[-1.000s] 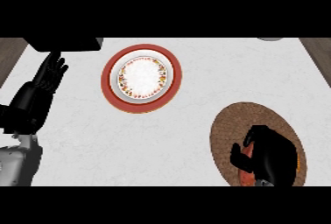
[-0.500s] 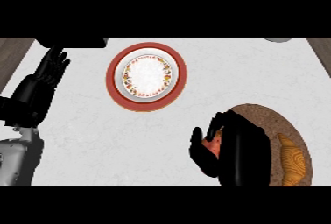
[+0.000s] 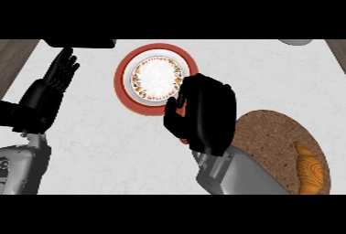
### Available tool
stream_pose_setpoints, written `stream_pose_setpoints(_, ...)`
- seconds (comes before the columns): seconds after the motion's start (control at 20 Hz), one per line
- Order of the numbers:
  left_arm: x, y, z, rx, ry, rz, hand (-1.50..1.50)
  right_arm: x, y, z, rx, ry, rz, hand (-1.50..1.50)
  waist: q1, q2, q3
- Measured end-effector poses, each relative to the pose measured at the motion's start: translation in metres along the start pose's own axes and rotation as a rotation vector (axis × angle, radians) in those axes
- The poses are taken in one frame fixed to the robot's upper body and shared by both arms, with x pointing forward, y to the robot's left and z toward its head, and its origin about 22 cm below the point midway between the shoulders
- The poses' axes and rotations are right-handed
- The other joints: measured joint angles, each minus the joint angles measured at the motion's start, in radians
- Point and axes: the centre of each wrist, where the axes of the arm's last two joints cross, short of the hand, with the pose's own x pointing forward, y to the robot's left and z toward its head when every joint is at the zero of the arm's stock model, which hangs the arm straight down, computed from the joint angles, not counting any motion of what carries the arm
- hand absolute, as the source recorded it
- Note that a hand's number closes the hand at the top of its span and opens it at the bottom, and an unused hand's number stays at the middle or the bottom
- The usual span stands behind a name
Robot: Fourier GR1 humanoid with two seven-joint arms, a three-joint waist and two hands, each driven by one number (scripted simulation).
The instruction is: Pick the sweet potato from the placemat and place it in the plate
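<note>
My right hand (image 3: 202, 114) hovers at the plate's lower right edge, its fingers curled round the sweet potato (image 3: 184, 140). Only thin orange-red slivers of it show at the hand's left side. The plate (image 3: 122, 77) has a red rim, a flowered ring and a white middle, and lies at the upper middle of the counter. To the lower right lies the round brown placemat (image 3: 270, 132), partly covered by my right forearm. My left hand (image 3: 57, 77) rests open at the left edge, fingers up.
An orange-brown, grained object (image 3: 310, 170) lies on the placemat's right side. A dark object (image 3: 78, 43) sits at the top left and a grey one (image 3: 297, 41) at the top right. Wooden strips border the white counter at both upper corners.
My right hand has lifted off the placemat with the sweet potato and moved up and to the left, reaching the plate's edge. The left hand has stayed put.
</note>
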Motion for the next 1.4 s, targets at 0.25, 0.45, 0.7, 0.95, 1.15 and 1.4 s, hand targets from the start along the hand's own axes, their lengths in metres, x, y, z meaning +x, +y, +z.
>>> stream_pose_setpoints(0.25,0.009,-0.006,-0.004,-0.018,-0.009,0.005,0.00,0.016,0.012,-0.040,0.030,0.023,-0.041,1.50,0.017,0.004,0.000)
stream_pose_setpoints(0.45,0.012,-0.006,-0.003,-0.023,-0.019,0.006,0.00,0.022,0.026,-0.070,0.055,0.062,-0.080,1.50,0.028,0.007,0.000)
stream_pose_setpoints(0.7,0.014,-0.010,-0.006,-0.036,-0.026,0.006,0.00,0.024,0.052,-0.096,0.068,0.114,-0.063,1.50,0.045,0.012,0.000)
stream_pose_setpoints(0.95,0.012,-0.018,-0.008,-0.057,-0.036,0.008,0.00,0.016,0.073,-0.117,0.080,0.182,-0.027,1.50,0.065,0.021,0.000)
stream_pose_setpoints(1.15,0.018,-0.021,-0.015,-0.068,-0.049,0.006,0.00,0.000,0.086,-0.128,0.096,0.242,-0.042,-1.50,0.077,0.028,0.000)
stream_pose_setpoints(1.4,0.025,-0.030,-0.023,-0.089,-0.065,0.011,0.00,-0.012,0.093,-0.136,0.101,0.317,-0.117,-1.50,0.100,0.036,0.001)
